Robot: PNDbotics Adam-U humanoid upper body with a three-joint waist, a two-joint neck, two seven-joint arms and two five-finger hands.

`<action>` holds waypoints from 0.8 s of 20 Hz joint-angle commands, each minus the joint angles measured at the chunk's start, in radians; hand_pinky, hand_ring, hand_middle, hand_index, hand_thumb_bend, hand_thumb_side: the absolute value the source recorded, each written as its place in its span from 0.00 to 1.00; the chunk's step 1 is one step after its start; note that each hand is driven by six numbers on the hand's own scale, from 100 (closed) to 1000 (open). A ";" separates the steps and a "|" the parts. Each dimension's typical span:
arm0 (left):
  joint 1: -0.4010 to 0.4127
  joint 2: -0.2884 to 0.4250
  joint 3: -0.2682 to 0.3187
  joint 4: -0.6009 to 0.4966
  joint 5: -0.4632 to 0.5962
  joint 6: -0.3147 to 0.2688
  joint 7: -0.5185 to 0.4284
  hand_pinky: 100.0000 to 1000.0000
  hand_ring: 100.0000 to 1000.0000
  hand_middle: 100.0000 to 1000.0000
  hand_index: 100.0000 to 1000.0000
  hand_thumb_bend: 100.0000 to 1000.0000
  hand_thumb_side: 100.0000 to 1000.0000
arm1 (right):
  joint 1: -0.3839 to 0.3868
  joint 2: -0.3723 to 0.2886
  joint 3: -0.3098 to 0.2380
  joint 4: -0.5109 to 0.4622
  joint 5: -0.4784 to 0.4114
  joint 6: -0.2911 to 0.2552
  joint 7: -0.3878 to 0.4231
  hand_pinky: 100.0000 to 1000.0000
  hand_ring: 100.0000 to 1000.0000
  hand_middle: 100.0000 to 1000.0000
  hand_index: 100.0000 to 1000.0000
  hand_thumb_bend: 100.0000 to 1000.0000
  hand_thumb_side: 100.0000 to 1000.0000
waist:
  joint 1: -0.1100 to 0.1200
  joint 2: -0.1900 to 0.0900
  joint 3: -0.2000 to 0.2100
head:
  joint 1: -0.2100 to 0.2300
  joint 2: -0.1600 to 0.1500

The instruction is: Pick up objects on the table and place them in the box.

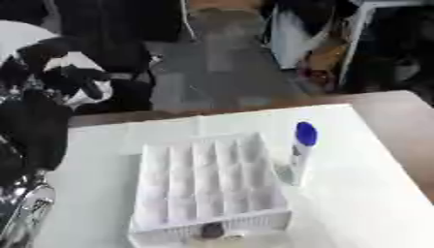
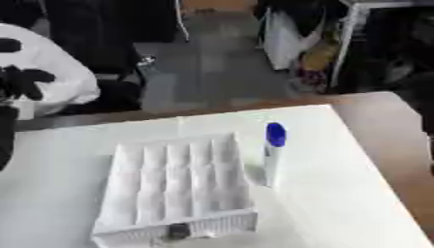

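A black robot hand with spread fingers shows at the upper left of both views, and below it a black and silver arm (image 1: 25, 203) shows, at the lower left corner of the left eye view, lying along the table's left edge. That hand, most likely the left, is open; whether the other hand is open or closed cannot be told from the 2 views.

On the white table top (image 1: 364, 193) sits a white plastic box (image 1: 208, 186) divided into a grid of small compartments, set slightly askew with its near end close to the bottom of the view. The compartments look bare; a small dark round thing (image 1: 211, 230) sits against the box's near wall, and what it is cannot be told.

Just beside the box's right wall, near its far corner, stands a slim white tube with a blue cap (image 2: 273, 152), upright, cap at the top. Whether it touches the wall cannot be told.

The white surface runs open to the right of the tube and on the far side of the box. A brown wooden table edge (image 1: 407, 131) borders it along the right and the far side. To the left of the box, a strip of white lies between it and the arm.
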 commanded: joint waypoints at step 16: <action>-0.007 0.020 0.014 -0.014 -0.001 -0.001 0.003 0.62 0.37 0.69 0.72 0.43 0.83 | -0.010 -0.028 -0.009 -0.015 -0.004 0.037 0.010 0.20 0.39 0.35 0.62 0.28 0.92 | 0.000 -0.016 0.012 | -0.005 -0.007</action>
